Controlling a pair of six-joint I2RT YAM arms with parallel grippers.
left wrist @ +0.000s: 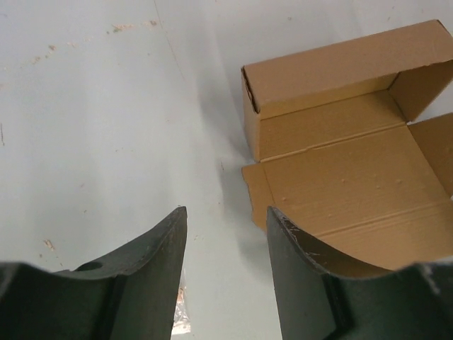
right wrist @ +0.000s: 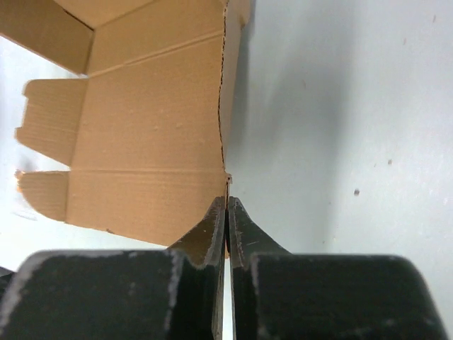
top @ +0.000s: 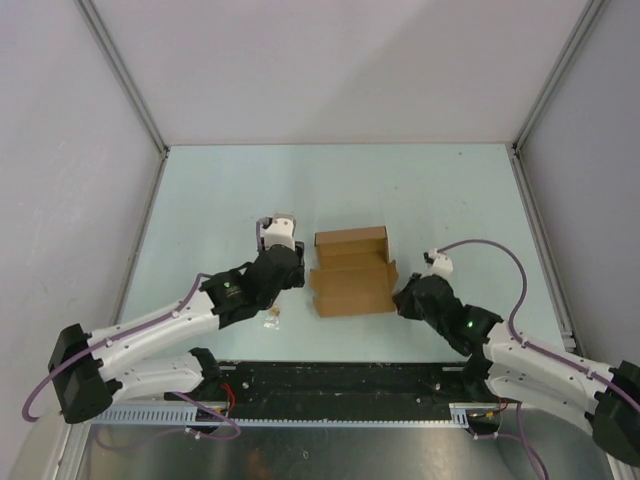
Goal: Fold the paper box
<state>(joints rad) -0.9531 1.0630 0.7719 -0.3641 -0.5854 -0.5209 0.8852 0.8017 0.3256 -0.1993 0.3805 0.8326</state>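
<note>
Pale mint table [top: 210, 200], plain white walls [top: 340, 70] on three sides, and dead centre sits the paper box [top: 352, 272], just ahead of both arms. It's partway there, I'd say. The far end is raised into a hollow wall with a short side panel turned in, but the middle panel lies flat and open, and the rounded tabs on its left side lie flat on the table too. So the near wall, the left side and any closing look left to do.

Right gripper [right wrist: 226, 203]: fingers pressed tight together on the box's right-hand edge near the front corner, pinching a flap that stands up on edge, a thin line from the wrist view. Left gripper [left wrist: 226, 212] hangs just off the box's left side, jaws about half spread, nothing between them.

The material is plain brown corrugated card, unprinted, with faint ribbing across the panels, crisp scored creases and slightly ragged cut edges. A small clear plastic packet [top: 272, 318] lies on the table beside the left arm, apart from the box.
</note>
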